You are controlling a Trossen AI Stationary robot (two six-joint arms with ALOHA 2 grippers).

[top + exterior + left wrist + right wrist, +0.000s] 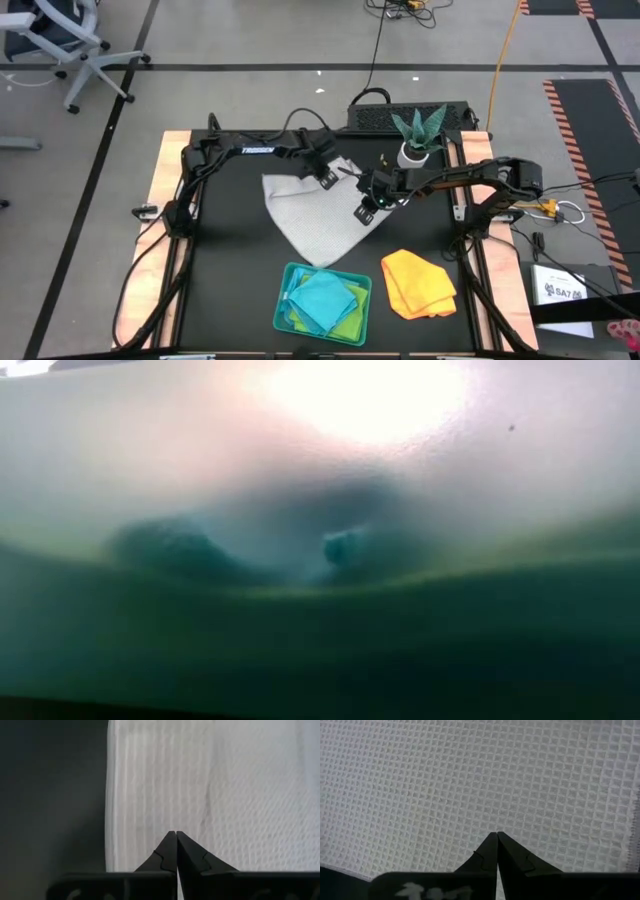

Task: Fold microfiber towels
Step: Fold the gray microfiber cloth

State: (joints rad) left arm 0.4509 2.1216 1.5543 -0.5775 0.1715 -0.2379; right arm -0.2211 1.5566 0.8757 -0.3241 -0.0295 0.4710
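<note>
A pale grey-white waffle towel (pixel 315 215) lies spread on the black table, one corner pointing toward the near edge. My left gripper (pixel 327 180) is shut at the towel's far part, close to its far edge. My right gripper (pixel 365 213) is shut at the towel's right edge. In each wrist view the shut fingertips meet right on the cloth, at my left gripper (pixel 176 834) and my right gripper (pixel 496 834). A yellow-orange towel (pixel 418 283) lies crumpled at the near right. Turquoise (pixel 325 295) and lime green (pixel 345 322) towels rest in a teal tray (pixel 285 315). My left gripper is shut and empty over the grey-white towel near its far edge (pixel 175 822), coming from above at a slant. The fingertips have no layers between them. The towel lies on the table. My right gripper is shut and empty over the same towel by its right edge (pixel 496 825), slanting down from the table's right side. The cloth fills its wrist view, and no spot is pinched by the fingertips. The towel's near corner (pixel 320 262) lies on the table.
A potted plant (pixel 418 138) stands at the far right, just behind my right arm. The teal tray sits at the near edge and blurs out the low view. Bare black table lies to the left of the grey towel.
</note>
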